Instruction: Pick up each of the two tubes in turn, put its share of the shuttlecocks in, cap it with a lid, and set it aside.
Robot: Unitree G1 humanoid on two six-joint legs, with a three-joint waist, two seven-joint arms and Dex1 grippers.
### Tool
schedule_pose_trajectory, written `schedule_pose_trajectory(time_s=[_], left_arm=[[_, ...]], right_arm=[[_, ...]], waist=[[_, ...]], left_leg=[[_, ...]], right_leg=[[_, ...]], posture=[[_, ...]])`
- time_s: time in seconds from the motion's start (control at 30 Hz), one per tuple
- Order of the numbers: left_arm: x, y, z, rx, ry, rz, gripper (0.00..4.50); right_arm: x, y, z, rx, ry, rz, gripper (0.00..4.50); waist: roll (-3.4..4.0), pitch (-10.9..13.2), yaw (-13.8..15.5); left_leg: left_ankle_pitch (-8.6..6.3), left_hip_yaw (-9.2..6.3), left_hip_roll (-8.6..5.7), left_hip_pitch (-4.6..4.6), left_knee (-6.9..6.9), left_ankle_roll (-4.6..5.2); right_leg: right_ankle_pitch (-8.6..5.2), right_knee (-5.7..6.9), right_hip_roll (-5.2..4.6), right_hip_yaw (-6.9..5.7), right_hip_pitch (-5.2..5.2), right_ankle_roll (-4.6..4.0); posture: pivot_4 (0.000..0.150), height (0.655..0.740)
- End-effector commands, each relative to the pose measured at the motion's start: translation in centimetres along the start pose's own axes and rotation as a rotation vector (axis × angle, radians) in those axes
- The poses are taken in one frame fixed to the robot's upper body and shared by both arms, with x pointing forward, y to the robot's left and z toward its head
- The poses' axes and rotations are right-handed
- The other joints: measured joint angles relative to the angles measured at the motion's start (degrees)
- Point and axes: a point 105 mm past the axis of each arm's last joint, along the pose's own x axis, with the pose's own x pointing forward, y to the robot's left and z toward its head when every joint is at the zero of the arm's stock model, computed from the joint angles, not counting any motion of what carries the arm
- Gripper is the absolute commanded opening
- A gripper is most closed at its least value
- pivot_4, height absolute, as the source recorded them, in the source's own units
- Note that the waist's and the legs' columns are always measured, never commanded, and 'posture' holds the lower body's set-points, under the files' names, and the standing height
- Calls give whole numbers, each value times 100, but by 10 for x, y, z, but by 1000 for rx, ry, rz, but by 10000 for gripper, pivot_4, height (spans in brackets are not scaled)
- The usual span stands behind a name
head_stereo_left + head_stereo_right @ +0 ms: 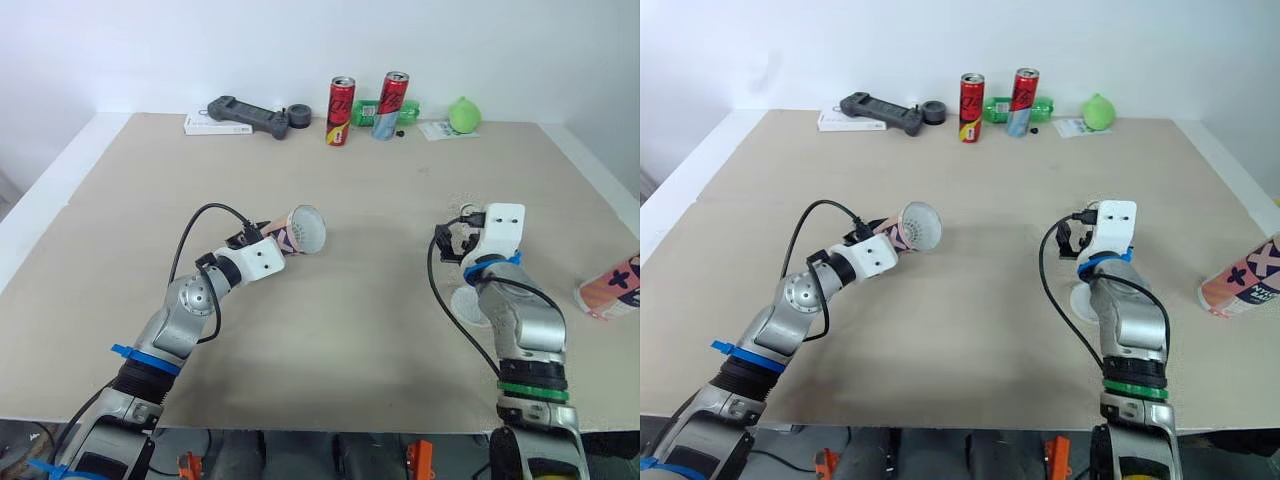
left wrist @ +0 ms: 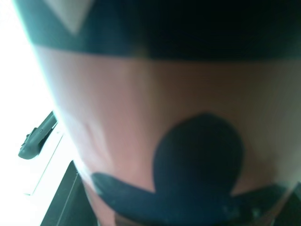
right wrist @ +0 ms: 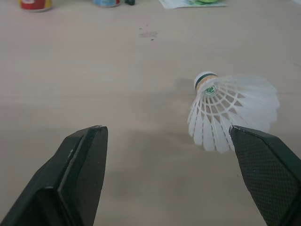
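Gripping the pink tube (image 1: 300, 231) in my left gripper (image 1: 268, 239), I should centre my open right gripper (image 3: 164, 132) over the shuttlecock (image 3: 230, 110) before closing.

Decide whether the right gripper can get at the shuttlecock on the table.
Probably yes: the right gripper is open and the shuttlecock lies close ahead of it, with nothing in between.

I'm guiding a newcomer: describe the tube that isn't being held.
Start at the beige table and go to its right edge. The loose tube stands there upright, pink with dark shapes; the other tube is held in the left gripper.
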Motion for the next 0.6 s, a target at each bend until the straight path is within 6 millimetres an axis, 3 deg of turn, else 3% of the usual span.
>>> schedule_pose_trajectory(time_s=[0.03,0.37,0.47,0.6], left_arm=[[0,12,10,8,-32,36,24451],[-1,15,13,12,-43,53,24451],[-1,14,13,10,-42,54,24451],[-2,15,13,9,-41,58,24451]], right_arm=[[13,1,18,15,-72,-29,44174],[43,-4,14,64,-27,-137,44174],[48,-3,14,71,-29,-150,35664],[52,-8,14,73,-34,-185,14913]], waist=[[0,0,3],[1,1,2],[1,1,2],[2,1,1]], left_leg=[[1,-1,0,0,0,1],[2,1,-1,0,-3,2],[2,0,-1,0,-4,2],[2,1,-1,0,-5,2]], right_leg=[[0,0,1,-1,1,0],[5,-1,-1,0,-1,-6],[4,-1,0,0,-1,-6],[5,-1,0,0,-1,-6]], posture=[[1500,7400],[1500,7400],[1500,7400],[1500,7400]])
